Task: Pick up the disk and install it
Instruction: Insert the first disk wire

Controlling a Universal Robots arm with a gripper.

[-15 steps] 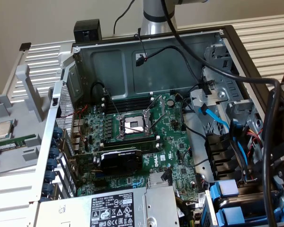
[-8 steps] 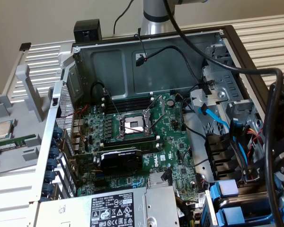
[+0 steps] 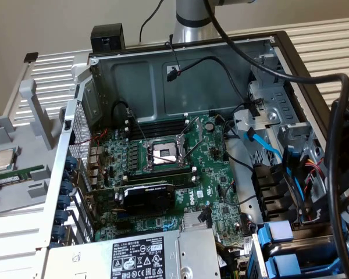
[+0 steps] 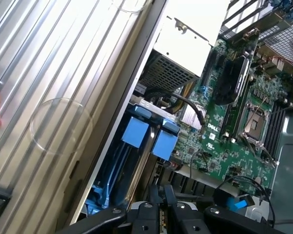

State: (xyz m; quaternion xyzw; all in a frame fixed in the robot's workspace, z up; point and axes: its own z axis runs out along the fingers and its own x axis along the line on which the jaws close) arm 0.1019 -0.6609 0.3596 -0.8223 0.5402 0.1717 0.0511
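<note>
Arm (image 3: pixel 191 20) stood behind the open computer case (image 3: pixel 180 87) and reached over on the exterior view's right. End effector (image 4: pixel 161 192) hung above the drive bay (image 4: pixel 102 197), fingers closed on nothing, clear of the drives. Disk (image 4: pixel 165 145) sat on edge in the bay, blue tab toward the end effector, long axis running down into the bay, just beside a similar blue-framed drive (image 4: pixel 136 131).

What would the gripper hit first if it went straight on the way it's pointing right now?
Most likely the blue-framed drive sitting in the bay at the case's edge: the shut gripper points toward its blue tab. Depth is unclear in the wrist view, so the gap between them can't be judged.
</note>
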